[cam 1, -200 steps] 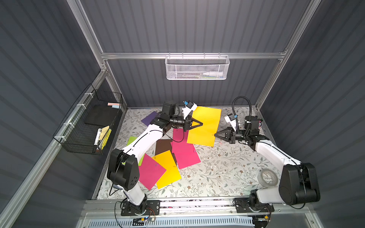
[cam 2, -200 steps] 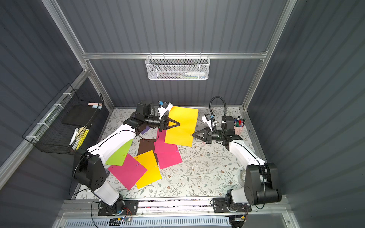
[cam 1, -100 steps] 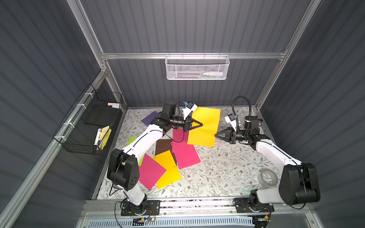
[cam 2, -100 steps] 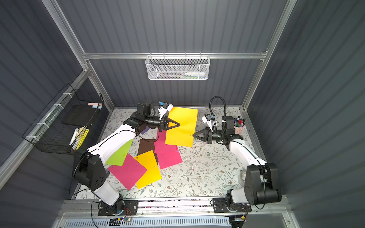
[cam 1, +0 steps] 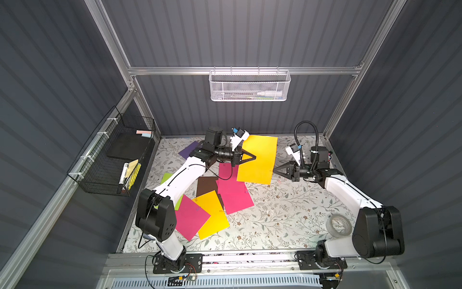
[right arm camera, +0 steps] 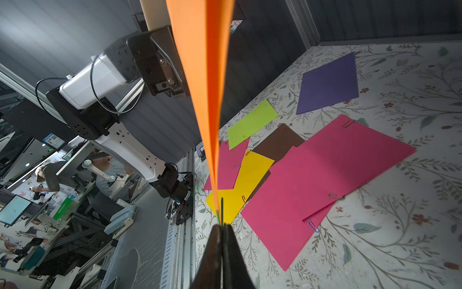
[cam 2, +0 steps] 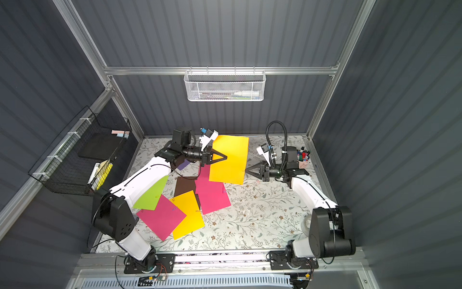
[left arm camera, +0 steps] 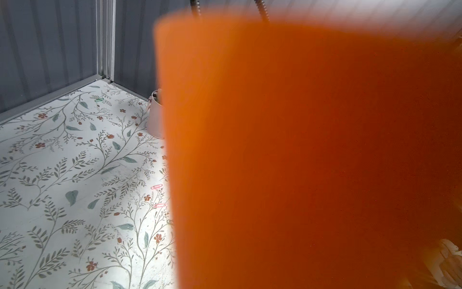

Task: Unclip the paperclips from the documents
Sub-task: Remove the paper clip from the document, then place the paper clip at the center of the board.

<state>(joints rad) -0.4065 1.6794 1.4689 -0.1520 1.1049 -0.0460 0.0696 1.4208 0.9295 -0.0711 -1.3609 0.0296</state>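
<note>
Right wrist: right gripper (right arm camera: 222, 226) pinches green paperclip (right arm camera: 220, 212) on orange sheet (right arm camera: 205, 75); left gripper (cam 1: 253, 157) clamps that sheet.

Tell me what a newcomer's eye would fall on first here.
The orange sheet stands out first. It is held up off the table at the back middle, pinched by the left gripper, with the right gripper shut on its opposite, clipped edge. Next come the loose coloured sheets fanned over the floral table in front.
</note>
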